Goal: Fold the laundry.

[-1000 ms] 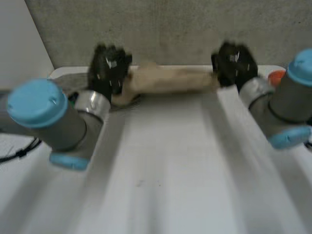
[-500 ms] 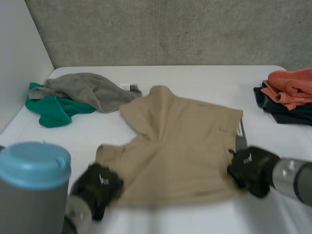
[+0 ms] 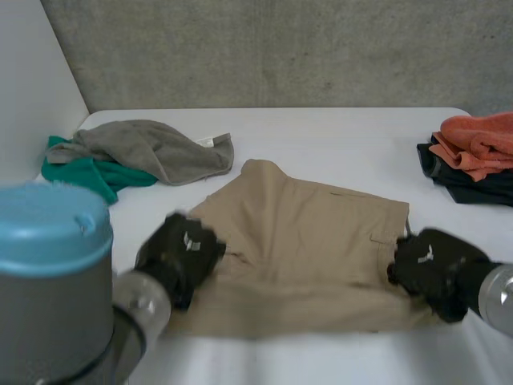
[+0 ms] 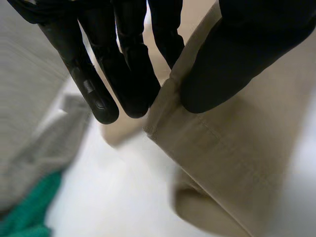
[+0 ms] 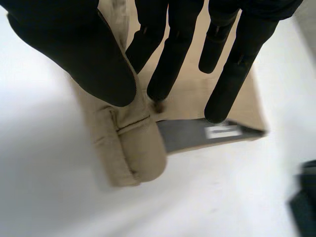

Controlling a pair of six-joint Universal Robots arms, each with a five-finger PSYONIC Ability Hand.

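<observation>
Spread with its far part on the white table (image 3: pixel 321 132) and its near edge held up by both hands, in the middle and close to the front edge: a beige garment (image 3: pixel 309 249), with one tip reaching toward the far edge. At the left edge of this garment, toward the front-left corner of the table, the left hand (image 3: pixel 180 255). Seen from the left wrist: thumb (image 4: pixel 232 64) on top of a folded seam and fingers (image 4: pixel 126 74) straight on the other side of it, pinching the cloth between them. At the right edge of the garment, toward the front-right corner, the right hand (image 3: pixel 433 269). Seen from the right wrist: thumb pressed on a rolled hem, fingertips (image 5: pixel 165 79) straight and down on the cloth just beside it, the hem nipped between thumb and fingers. Near those fingertips, a grey lining with a small white label (image 5: pixel 222 132) turned out at the garment's corner. Crumpled near the far-left corner of the table, a grey cloth (image 3: pixel 156 148), lying partly over a green cloth (image 3: pixel 80 172) at the left edge, both a little apart from the beige garment. Folded at the right edge, toward the far-right corner, an orange cloth (image 3: pixel 481 136) on top of a dark cloth (image 3: pixel 461 183), well apart from the right hand.
</observation>
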